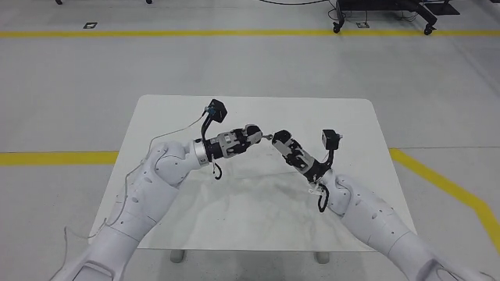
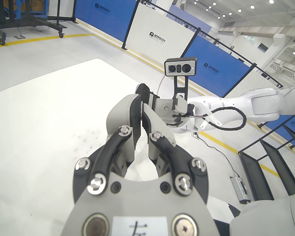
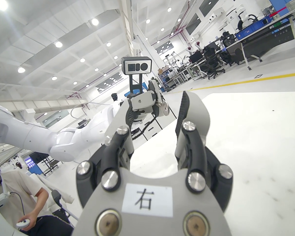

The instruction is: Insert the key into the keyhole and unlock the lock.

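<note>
A small silver key (image 3: 165, 108) with a round head sticks out of my left gripper (image 2: 140, 104), which is shut on it. In the top view the left gripper (image 1: 251, 134) hovers above the middle of the white table (image 1: 195, 117), with the key (image 1: 268, 135) pointing at my right gripper (image 1: 278, 138). The right gripper (image 3: 155, 103) is open with nothing between its fingers, and the key lies just in front of its gap. In the left wrist view, one black pad of the right gripper's fingers (image 2: 143, 92) shows just past my shut fingertips.
Both arms meet a little above the table's centre. The tabletop (image 3: 248, 128) around them is bare white, with edges at the far side (image 1: 258, 98) and near side (image 1: 234, 248). A blue and white fence (image 2: 147, 33) stands beyond the table.
</note>
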Controlling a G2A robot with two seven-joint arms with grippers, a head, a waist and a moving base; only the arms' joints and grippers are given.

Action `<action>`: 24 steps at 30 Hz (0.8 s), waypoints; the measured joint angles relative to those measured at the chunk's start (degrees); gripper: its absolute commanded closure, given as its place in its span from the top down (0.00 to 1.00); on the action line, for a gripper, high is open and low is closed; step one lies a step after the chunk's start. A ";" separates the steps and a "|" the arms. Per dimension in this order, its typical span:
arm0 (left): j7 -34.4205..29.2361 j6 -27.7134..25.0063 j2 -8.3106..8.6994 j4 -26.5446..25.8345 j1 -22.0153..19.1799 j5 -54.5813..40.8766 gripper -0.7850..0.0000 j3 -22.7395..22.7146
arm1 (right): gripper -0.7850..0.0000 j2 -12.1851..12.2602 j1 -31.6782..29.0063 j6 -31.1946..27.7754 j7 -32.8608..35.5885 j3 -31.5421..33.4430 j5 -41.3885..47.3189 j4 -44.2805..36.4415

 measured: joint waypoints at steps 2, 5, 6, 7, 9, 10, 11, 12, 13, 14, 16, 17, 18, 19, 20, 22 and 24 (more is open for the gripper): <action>-0.12 0.04 0.16 -0.32 0.46 0.34 0.00 -0.30 | 0.40 0.08 0.19 0.00 0.26 -0.53 0.09 0.02; -0.28 0.05 0.25 -0.69 1.01 0.53 0.00 -0.29 | 0.42 0.10 0.70 0.00 0.97 -1.51 0.55 0.28; -0.36 0.01 0.26 -0.79 1.14 0.53 0.00 -0.20 | 0.42 0.07 0.95 0.00 1.26 -1.88 0.91 0.51; -0.41 -0.05 0.26 -0.84 1.20 0.51 0.00 -0.13 | 0.42 0.04 1.14 0.00 1.47 -2.14 1.18 0.71; -0.51 -0.18 0.26 -0.92 1.30 0.49 0.00 0.00 | 0.39 -0.04 1.57 0.00 2.01 -2.68 1.75 1.13; -0.53 -0.22 0.27 -0.93 1.31 0.51 0.00 0.03 | 0.37 -0.07 1.74 0.00 2.23 -2.89 1.97 1.22; -0.53 -0.25 0.28 -0.94 1.32 0.54 0.00 0.04 | 0.36 -0.10 1.90 0.00 2.44 -3.08 2.17 1.27; -0.53 -0.26 0.28 -0.94 1.33 0.56 0.00 0.04 | 0.34 -0.11 2.08 0.00 2.68 -3.33 2.43 1.25; -0.51 -0.26 0.29 -0.93 1.33 0.56 0.00 0.04 | 0.34 -0.12 2.20 0.00 2.84 -3.49 2.60 1.20; -0.50 -0.27 0.30 -0.93 1.33 0.57 0.00 0.04 | 0.31 -0.12 2.31 0.00 3.01 -3.66 2.75 1.13; -0.42 -0.27 0.31 -0.90 1.34 0.55 0.00 0.03 | 0.20 -0.12 2.48 0.00 3.36 -4.06 3.27 0.87; -0.36 -0.27 0.31 -0.91 1.34 0.52 0.00 0.03 | 0.13 -0.13 2.56 0.00 3.51 -4.23 3.53 0.79; -0.30 -0.30 0.31 -0.91 1.34 0.48 0.00 0.05 | 0.00 -0.14 2.69 0.00 3.71 -4.42 3.81 0.74; -0.30 -0.32 0.30 -0.91 1.33 0.47 0.00 0.10 | 0.00 -0.15 2.79 0.00 3.83 -4.54 3.93 0.76; -0.30 -0.33 0.28 -0.91 1.30 0.47 0.00 0.17 | 0.00 -0.15 2.90 0.00 3.91 -4.62 3.98 0.84; -0.27 -0.38 0.26 -0.90 1.22 0.53 0.00 0.30 | 0.00 -0.17 3.05 0.00 3.91 -4.76 4.01 1.01; -0.10 -0.44 0.24 -0.74 1.15 0.55 0.00 0.30 | 0.00 -0.18 3.13 0.00 3.74 -4.85 3.98 1.22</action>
